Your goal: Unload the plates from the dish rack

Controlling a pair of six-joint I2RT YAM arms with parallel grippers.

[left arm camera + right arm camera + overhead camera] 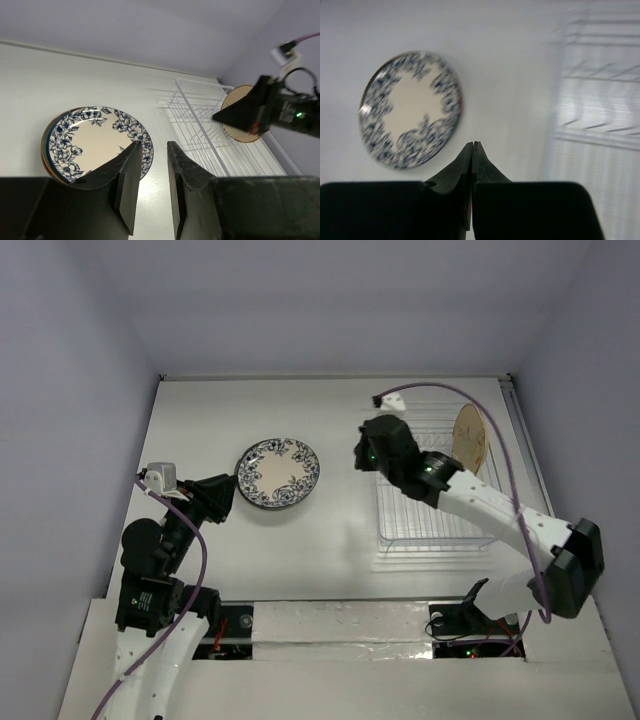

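Tan plate [470,440] in dish rack [430,527], outside right wrist view

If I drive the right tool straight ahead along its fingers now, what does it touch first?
Most likely bare table. The shut right tool aims into the gap between the blue-white plate and the dish rack, nearer the plate. The wrist view is blurred, so depth is uncertain.

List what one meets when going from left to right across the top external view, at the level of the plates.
Left arm's jaws, a little open → blue-white plate, flat on the table → right arm's jaws, shut → tan plate, standing upright in the dish rack.
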